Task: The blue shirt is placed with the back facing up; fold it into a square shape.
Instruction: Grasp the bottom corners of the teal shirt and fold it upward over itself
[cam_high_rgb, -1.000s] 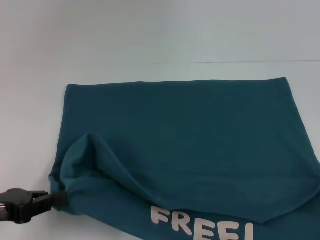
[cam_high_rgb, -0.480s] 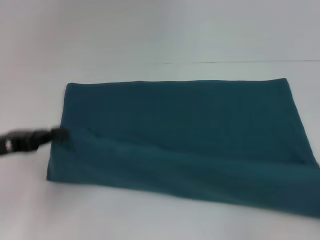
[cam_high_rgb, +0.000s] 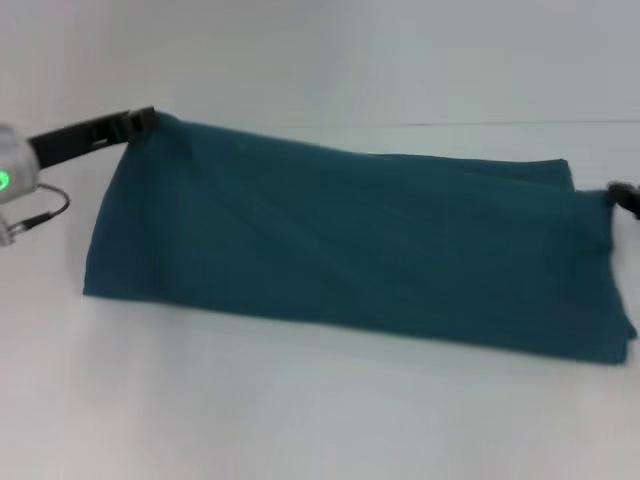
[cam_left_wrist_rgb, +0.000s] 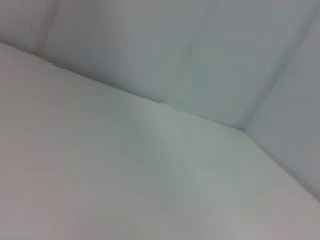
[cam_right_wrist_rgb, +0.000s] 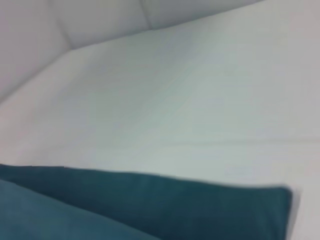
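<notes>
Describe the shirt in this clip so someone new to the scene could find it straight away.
On the pale table, a wide band of dark teal-blue cloth runs across the middle: the blue shirt. The left claw lifts its far left corner and the right claw is at its right edge. It is the only coloured thing on the table.

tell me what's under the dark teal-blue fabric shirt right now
The dark teal-blue fabric shirt lies on the white table, its far edge held up by the left gripper and right gripper. Anything beneath the cloth is hidden.
</notes>
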